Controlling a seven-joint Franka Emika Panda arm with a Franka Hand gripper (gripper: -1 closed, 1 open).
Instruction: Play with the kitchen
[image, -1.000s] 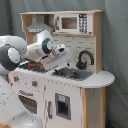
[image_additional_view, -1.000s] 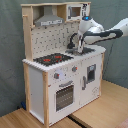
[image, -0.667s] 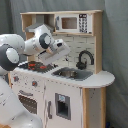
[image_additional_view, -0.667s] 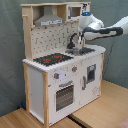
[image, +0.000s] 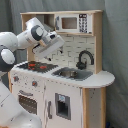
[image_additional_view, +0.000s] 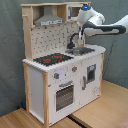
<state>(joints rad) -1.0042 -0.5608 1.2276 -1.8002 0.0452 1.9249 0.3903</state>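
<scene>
The kitchen (image: 70, 85) (image_additional_view: 60, 75) is a tall white and light-wood toy unit, seen in both exterior views. It has a black faucet (image: 85, 57) (image_additional_view: 75, 40) over a sink (image: 72, 74) (image_additional_view: 84, 50). A red-ringed black hob (image: 37, 65) (image_additional_view: 52, 59) lies beside the sink, above knobs (image: 35, 83) (image_additional_view: 57, 76) and an oven window (image: 27, 102) (image_additional_view: 65, 95). A small microwave (image: 72, 22) sits on the top shelf, and a grey hood (image_additional_view: 47, 20) hangs over the hob. My gripper (image: 45, 51) (image_additional_view: 81, 33) hangs above the counter between hob and sink, touching nothing.
My white arm (image: 12, 47) reaches in from the first exterior view's left, in front of the hood area. In the second exterior view the arm (image_additional_view: 110, 27) comes from the right, over wooden table tops (image_additional_view: 105, 107). A grey curtain backs the kitchen.
My arm has lifted the gripper higher above the counter and drawn it slightly towards the hob side.
</scene>
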